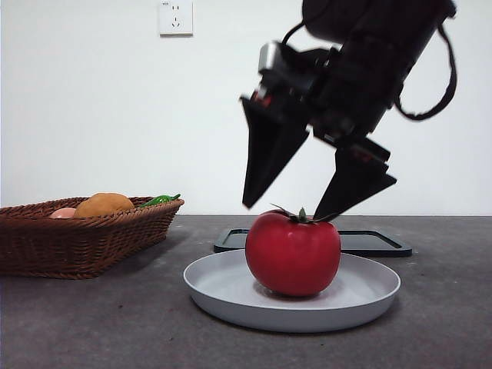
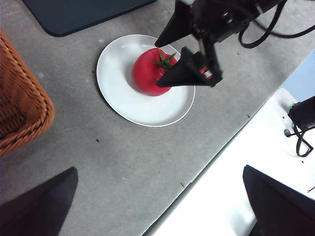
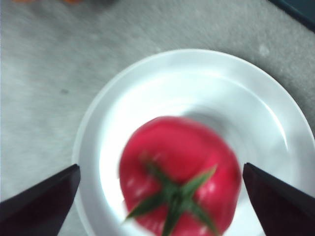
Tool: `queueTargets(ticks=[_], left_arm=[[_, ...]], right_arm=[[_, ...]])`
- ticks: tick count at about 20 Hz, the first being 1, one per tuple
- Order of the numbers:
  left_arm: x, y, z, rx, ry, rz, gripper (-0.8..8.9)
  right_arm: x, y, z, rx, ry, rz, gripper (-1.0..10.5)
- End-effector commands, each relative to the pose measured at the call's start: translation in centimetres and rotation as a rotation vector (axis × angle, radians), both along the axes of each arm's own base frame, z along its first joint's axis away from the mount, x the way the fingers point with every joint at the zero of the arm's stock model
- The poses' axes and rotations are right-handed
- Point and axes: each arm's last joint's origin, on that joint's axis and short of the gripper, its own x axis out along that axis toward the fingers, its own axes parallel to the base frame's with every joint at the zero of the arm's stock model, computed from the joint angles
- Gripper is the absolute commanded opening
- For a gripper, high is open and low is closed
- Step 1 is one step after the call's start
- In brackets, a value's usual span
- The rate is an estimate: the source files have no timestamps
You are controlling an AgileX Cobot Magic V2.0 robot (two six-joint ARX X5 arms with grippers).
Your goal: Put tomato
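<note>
Nearest, the tomato (image 1: 293, 254) sits on a white plate (image 1: 223, 290); the right hand (image 1: 307, 209) hangs spread just above it. Only the left wrist view shows the left hand (image 2: 157, 206), spread, well apart.

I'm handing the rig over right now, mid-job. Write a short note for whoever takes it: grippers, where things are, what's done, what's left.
Right gripper: open, just above the tomato, jaws astride its stem, holding nothing.
Left gripper: open, waiting off to the side, empty.
Tomato sits upright on the white plate; wicker basket with other produce is beside it, dark tray behind.
Done: right gripper is over the tomato.
Left: probably closing the right gripper on the tomato and lifting it off the plate.
</note>
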Motion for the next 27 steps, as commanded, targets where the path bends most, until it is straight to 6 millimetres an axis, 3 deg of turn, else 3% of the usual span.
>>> queueTargets(ticks=[1, 8, 12, 15, 18, 21, 27], left_arm=[[0.1, -0.1, 0.5, -0.005, -0.025, -0.012, 5.93], [0.1, -0.1, 0.5, -0.005, -0.025, -0.012, 5.93], [0.1, -0.1, 0.5, -0.005, -0.025, -0.012, 5.93], [0.1, -0.1, 0.5, -0.005, -0.025, -0.012, 5.93], [0.1, -0.1, 0.5, -0.005, -0.025, -0.012, 5.93], [0.1, -0.1, 0.5, -0.005, -0.025, -0.011, 5.93], [0.0, -0.1, 0.5, -0.005, -0.024, -0.011, 5.93]], right_arm=[[0.3, 0.9, -0.6, -0.025, -0.008, 0.012, 5.5], [0.6, 1.6, -2.8, -0.079, 0.039, 0.016, 5.3], [0.5, 1.7, -2.8, -0.086, 0.036, 0.019, 2.8], [0.4, 1.7, -2.6, -0.081, 0.034, 0.018, 2.2], [0.3, 1.5, -1.1, -0.059, 0.003, 0.017, 2.1], [0.7, 1.4, 1.7, -0.019, -0.072, 0.001, 2.1], [4.2, 0.1, 6.5, -0.008, -0.255, -0.115, 2.1]])
